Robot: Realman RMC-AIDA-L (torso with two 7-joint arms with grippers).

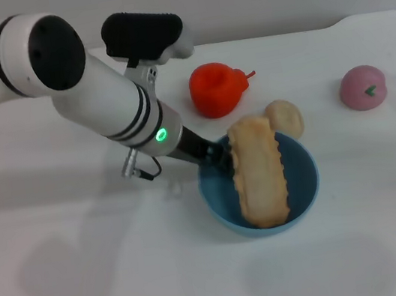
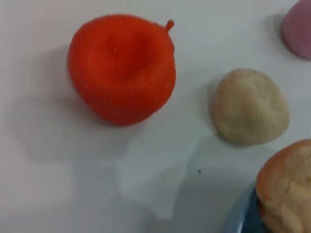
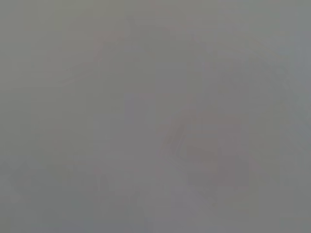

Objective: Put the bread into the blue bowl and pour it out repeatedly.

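The bread lies in the blue bowl with its long axis running from the near rim to the far rim in the head view, tipped slightly so the far end leans toward the robot's left. Its near end rests on the near rim; its far end rises above the far rim and pokes out past it, close to a small round beige bun that sits on the desk just behind the bowl. The loaf is a long tan-golden oblong with wavy, scalloped edges down both sides and a smoother, paler top face. In the left wrist view one rounded end of it shows an orange-brown crust edge above a sliver of the bowl's rim.

The bowl is round, deep and plain light blue, standing upright on the white desk.

The left hand reaches down to the bowl's rim on the robot's left side, next to the bread's far half. Its dark fingers are at the rim, but whether they are clenched on it or released cannot be told.

Beyond the bowl stand a red-orange hollow fruit toy and, well off to the right, a pink peach-like toy. Only a dark tip of the right hand is seen, at the upper right edge of the head view.
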